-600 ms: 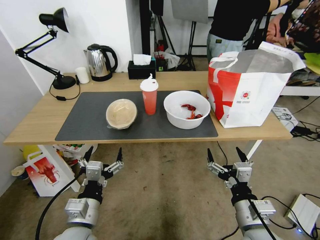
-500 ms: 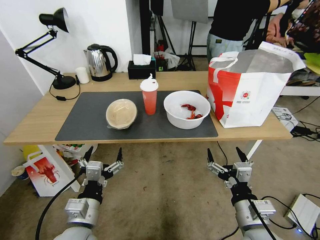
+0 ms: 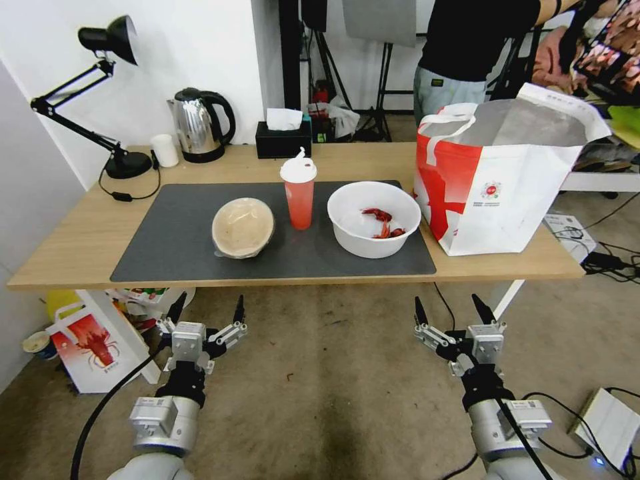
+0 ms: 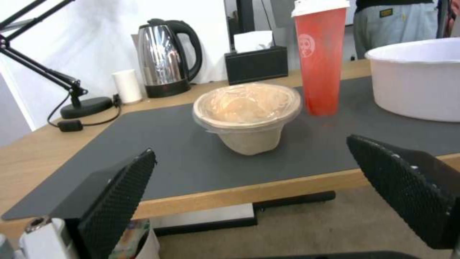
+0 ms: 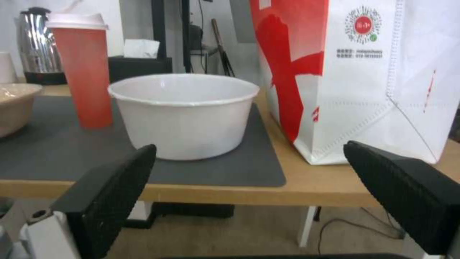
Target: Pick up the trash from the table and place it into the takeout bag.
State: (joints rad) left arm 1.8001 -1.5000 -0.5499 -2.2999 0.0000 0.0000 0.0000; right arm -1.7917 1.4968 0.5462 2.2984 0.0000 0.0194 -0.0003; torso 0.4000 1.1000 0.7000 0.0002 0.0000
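On the dark mat of the table (image 3: 73,250) stand three pieces of trash: a beige bowl (image 3: 243,227) (image 4: 247,115), a red cup with a white lid (image 3: 299,195) (image 4: 320,54) (image 5: 84,70), and a white bowl (image 3: 374,219) (image 5: 184,113) holding red crayfish scraps. The takeout bag (image 3: 497,177) (image 5: 364,72) stands open at the table's right end. My left gripper (image 3: 207,313) (image 4: 268,194) hangs open below the front edge, facing the beige bowl. My right gripper (image 3: 452,312) (image 5: 261,201) hangs open below the edge, facing the white bowl.
A steel kettle (image 3: 199,125), a black tissue box (image 3: 283,139), a small white cup (image 3: 165,150) and a black desk lamp (image 3: 107,47) line the table's back. A smaller crayfish bag (image 3: 93,347) sits on the floor at left. Cables and a white box (image 3: 610,423) lie at right.
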